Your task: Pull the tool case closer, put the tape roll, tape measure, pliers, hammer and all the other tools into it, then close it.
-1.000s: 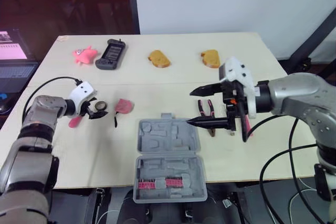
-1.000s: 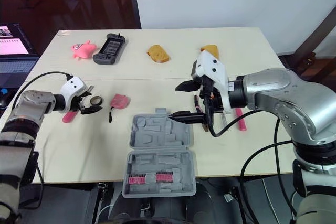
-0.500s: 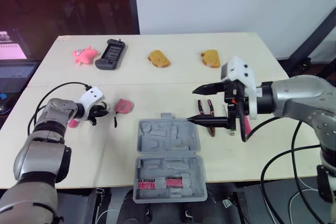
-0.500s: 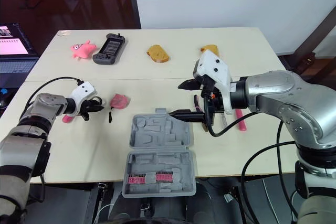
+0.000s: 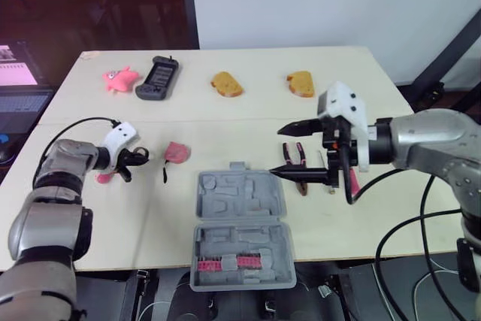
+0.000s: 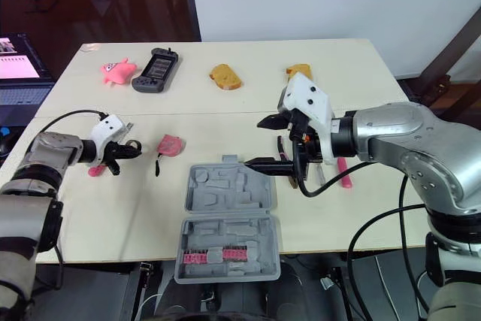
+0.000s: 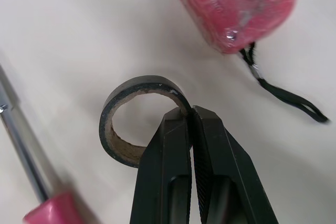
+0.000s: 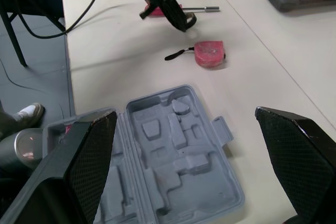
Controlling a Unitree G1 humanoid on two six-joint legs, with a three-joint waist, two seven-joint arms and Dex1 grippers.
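My left gripper (image 7: 190, 113) is clenched on the tape roll (image 7: 137, 81) – the two black fingers pinch the wall of the ring, one inside it and one outside. I cannot tell whether the roll touches the table (image 5: 225, 114) or is a little above it. Near the roll lies the pink tape measure (image 7: 233, 3) with its black strap. On the other side of the roll lies a screwdriver (image 7: 21, 148) with a pink handle.

The tool case (image 5: 240, 195) lies open and flat at the near edge of the table, in the middle. Its grey moulded half is toward the table centre, and the half with the pink bits is toward me. The roll is well apart from the case, to its left.

My right gripper (image 5: 275, 152) is released – its fingers stand wide apart. It hovers just beside the right edge of the case. The pliers (image 5: 297, 157) lie on the table next to this gripper, close to the case.
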